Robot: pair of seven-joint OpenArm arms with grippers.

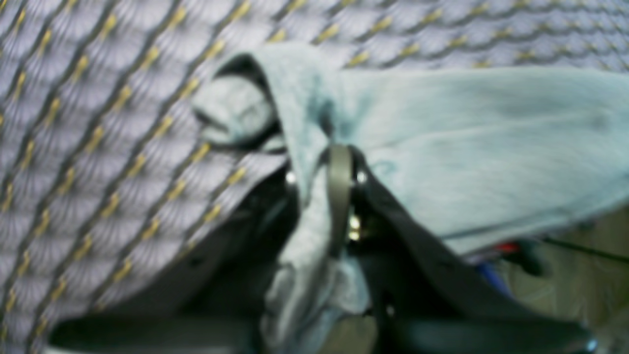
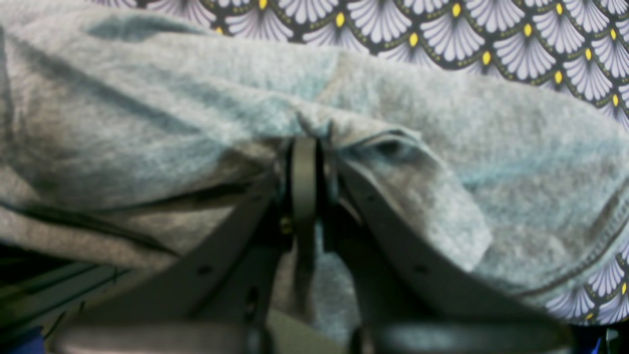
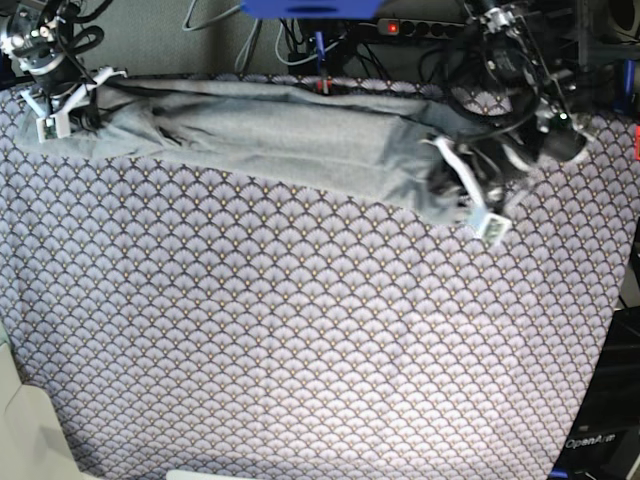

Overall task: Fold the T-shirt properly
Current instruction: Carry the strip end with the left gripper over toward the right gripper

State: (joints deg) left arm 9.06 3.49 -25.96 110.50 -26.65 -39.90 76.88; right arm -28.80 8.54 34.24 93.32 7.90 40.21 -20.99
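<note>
The light grey T-shirt (image 3: 290,140) is stretched in a long bunched band along the far side of the table, held at both ends. My left gripper (image 3: 455,185) at the right end is shut on a fold of the T-shirt (image 1: 467,147); in the left wrist view the left gripper (image 1: 339,157) pinches fabric that hangs down between the jaws. My right gripper (image 3: 60,105) at the far left corner is shut on the other end. In the right wrist view the right gripper (image 2: 304,147) bites a wrinkled edge of the T-shirt (image 2: 147,98).
The purple-grey scallop-patterned cloth (image 3: 300,330) covers the whole table and shows in both wrist views (image 1: 98,123) (image 2: 491,39). Cables and a power strip (image 3: 420,28) lie behind the far edge. A white object (image 3: 25,420) sits at the near left corner.
</note>
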